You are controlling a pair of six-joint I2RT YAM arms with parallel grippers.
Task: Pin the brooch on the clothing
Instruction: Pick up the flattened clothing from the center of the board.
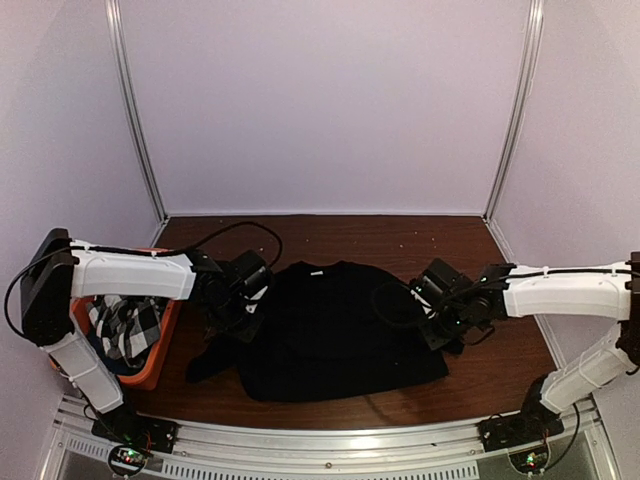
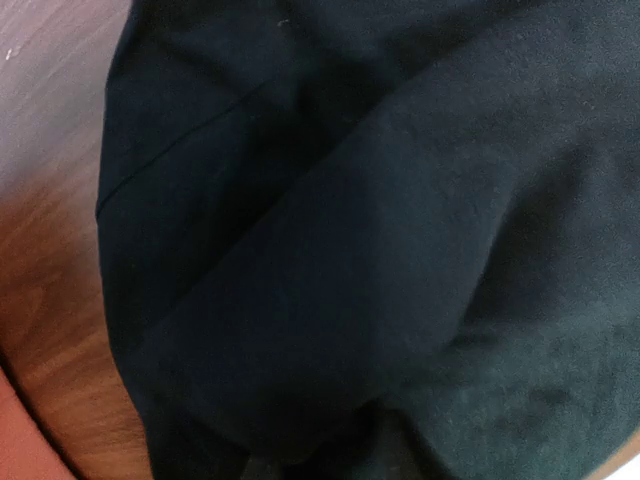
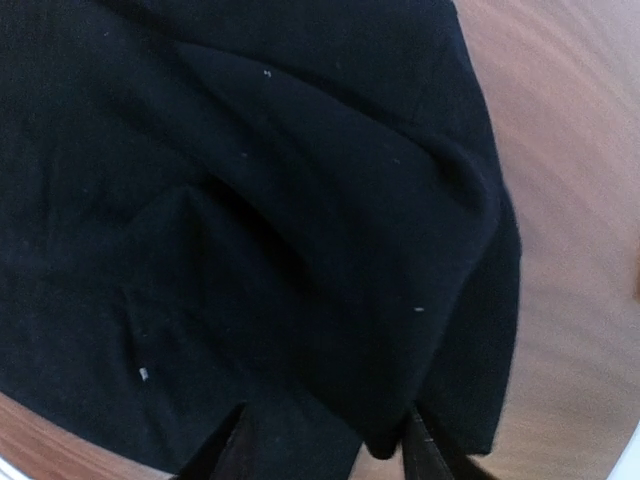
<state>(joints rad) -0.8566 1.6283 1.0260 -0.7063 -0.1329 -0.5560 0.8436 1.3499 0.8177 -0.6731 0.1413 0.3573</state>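
Note:
The clothing (image 1: 335, 330), a black long-sleeved shirt, lies spread on the brown table (image 1: 400, 240) between the two arms. My left gripper (image 1: 240, 300) is low over its left sleeve. In the left wrist view, dark folded cloth (image 2: 400, 250) fills the frame and hides the jaws. My right gripper (image 1: 437, 318) is over the shirt's right edge. In the right wrist view its fingers (image 3: 222, 458) stand well apart, with a loose fold of the shirt (image 3: 250, 200) lying between them. The brooch is out of view.
An orange basket (image 1: 163, 355) holding a black-and-white checked cloth (image 1: 125, 330) stands at the left, beside the left arm. Pale walls with metal posts close in the back and sides. A metal rail (image 1: 330, 445) runs along the near edge.

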